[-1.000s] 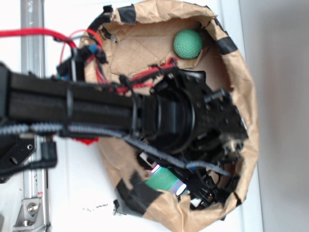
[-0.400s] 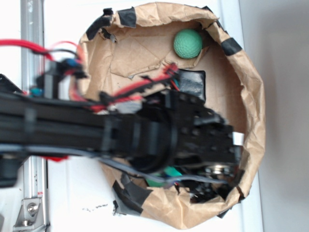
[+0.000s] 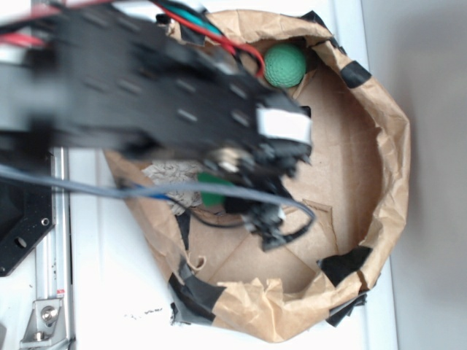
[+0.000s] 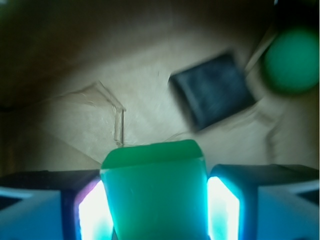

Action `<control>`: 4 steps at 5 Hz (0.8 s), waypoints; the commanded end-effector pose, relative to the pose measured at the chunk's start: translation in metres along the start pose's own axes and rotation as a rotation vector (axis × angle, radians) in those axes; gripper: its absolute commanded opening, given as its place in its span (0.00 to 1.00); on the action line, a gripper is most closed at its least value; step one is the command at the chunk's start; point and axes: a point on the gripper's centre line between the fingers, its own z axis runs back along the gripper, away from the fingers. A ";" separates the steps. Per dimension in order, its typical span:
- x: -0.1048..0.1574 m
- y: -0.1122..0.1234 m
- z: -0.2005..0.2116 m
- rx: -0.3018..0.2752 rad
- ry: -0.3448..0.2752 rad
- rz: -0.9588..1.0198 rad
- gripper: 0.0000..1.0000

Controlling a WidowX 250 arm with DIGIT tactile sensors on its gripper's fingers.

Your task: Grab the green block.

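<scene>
Green block, flat and smooth-faced, sits squarely between my two fingers, which are closed against its long sides; the wrist view shows both pads pressed to it with no gap visible. In the exterior view only a small patch of the block shows beneath my gripper, above the floor of the brown paper basin. The block appears lifted clear of the paper, though motion blur prevents certainty.

Other contents: a round dimpled green ball near the basin's far rim, and a flat black pouch lying on the paper close beside the ball, both well apart from the held block.

Risks, as I judge them: the block's faces are smooth and my hold covers only its near end, so a quick swing could let it pivot or slide out. The grey cable trailing under my wrist could snag the taped basin wall and jolt the grip. A low exit path could catch the crumpled rim.

Writing: none legible. No brand, label or print can be read on the block, ball, pouch or basin.
</scene>
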 end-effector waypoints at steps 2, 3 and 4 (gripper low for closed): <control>0.015 0.003 0.042 -0.001 -0.082 -0.255 0.00; 0.014 0.004 0.049 -0.009 -0.082 -0.235 0.00; 0.013 0.008 0.059 -0.033 -0.089 -0.206 0.00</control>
